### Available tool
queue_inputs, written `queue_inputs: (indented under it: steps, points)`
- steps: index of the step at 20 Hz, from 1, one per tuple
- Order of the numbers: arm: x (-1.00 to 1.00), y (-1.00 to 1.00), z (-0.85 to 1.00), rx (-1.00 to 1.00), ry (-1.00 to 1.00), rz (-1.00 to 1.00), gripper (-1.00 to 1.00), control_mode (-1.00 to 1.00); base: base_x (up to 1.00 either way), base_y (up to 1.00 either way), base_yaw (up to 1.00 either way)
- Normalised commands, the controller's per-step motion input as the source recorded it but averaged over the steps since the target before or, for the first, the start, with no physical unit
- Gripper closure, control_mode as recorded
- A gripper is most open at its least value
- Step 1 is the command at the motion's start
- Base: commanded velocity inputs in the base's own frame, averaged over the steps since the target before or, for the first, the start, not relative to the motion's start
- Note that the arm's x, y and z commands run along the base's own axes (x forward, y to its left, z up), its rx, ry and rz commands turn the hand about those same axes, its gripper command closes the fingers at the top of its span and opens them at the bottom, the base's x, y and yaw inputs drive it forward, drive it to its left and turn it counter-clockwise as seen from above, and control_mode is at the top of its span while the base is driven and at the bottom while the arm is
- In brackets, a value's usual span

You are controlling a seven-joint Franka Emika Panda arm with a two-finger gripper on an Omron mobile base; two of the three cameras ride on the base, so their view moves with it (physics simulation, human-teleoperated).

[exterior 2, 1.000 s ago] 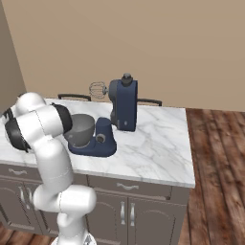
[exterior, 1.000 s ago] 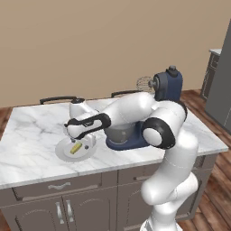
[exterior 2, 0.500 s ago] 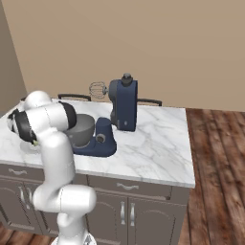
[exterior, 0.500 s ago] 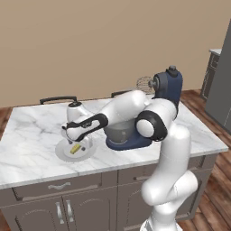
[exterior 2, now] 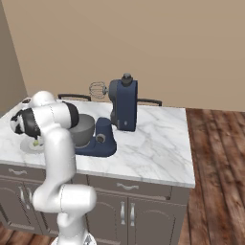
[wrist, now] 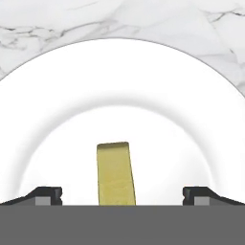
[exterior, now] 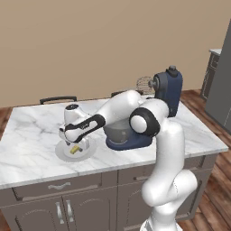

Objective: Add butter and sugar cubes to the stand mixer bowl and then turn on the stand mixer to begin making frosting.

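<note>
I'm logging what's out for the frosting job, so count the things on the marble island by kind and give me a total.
Stand mixer: 1
Stand mixer bowl: 1
Plate: 1
Butter: 1
Total: 4
The butter lies on the plate, between the open fingers.

Beige wall (exterior: 90, 40), wood floor (exterior 2: 215, 167), marble island (exterior 2: 153, 148) w/ grey cabinets (exterior: 67, 212).

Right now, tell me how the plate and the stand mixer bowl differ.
The plate is flat and white; the stand mixer bowl is deep and grey. The plate lies bare on the marble counter and holds the butter; the bowl sits on the stand mixer's navy base. The open pincer hangs over the plate, not the bowl. Both are round.
</note>
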Motion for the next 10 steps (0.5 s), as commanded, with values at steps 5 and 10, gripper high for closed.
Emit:
queue_inputs:
  steps: [5, 10]
  points:
    - [0.01, 0.00, -0.25, 0.00, 0.00, 0.00, -1.00, -1.00, 0.00, 0.00, 0.00]
    - [0.00, 0.00, -0.32, -0.01, 0.00, 0.00, 1.00, -1.00, 0.00, 0.00, 0.00]
